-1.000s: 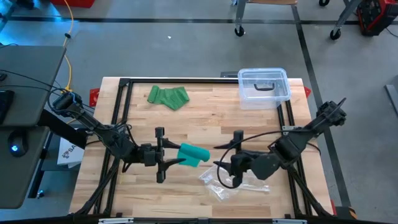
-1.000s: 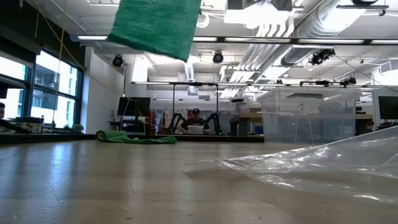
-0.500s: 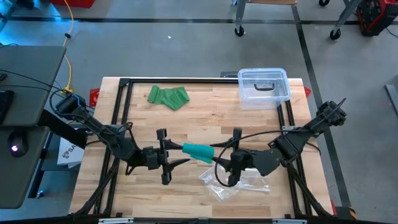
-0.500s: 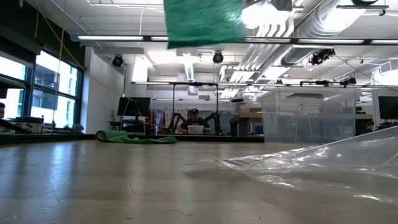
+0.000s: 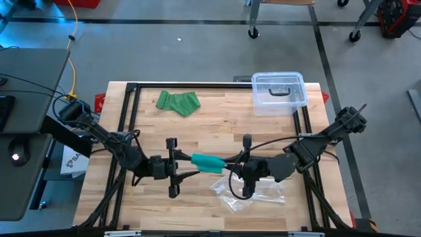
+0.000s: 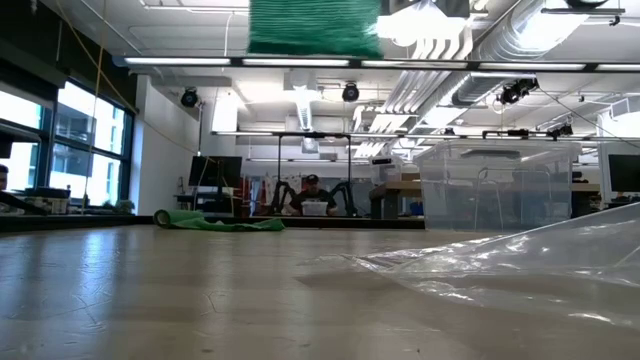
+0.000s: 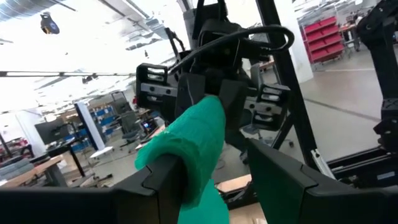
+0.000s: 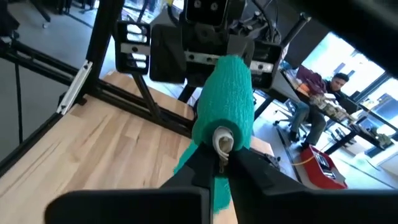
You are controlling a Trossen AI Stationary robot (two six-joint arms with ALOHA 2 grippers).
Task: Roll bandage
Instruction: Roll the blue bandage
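Bandage roll (image 5: 208,162) lies level — 1 end clenched in the right gripper, the other at the part-open left (image 5: 186,162) one.

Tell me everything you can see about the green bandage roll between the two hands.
The bandage roll is a teal-green cylinder of crinkled, woven-looking cloth wound on a pale core visible at one end. It lies roughly level, raised above the wooden table, touching no surface. The left hand is part open at one end; the right hand pinches the core end, shut on it. A short loose tail hangs beneath.
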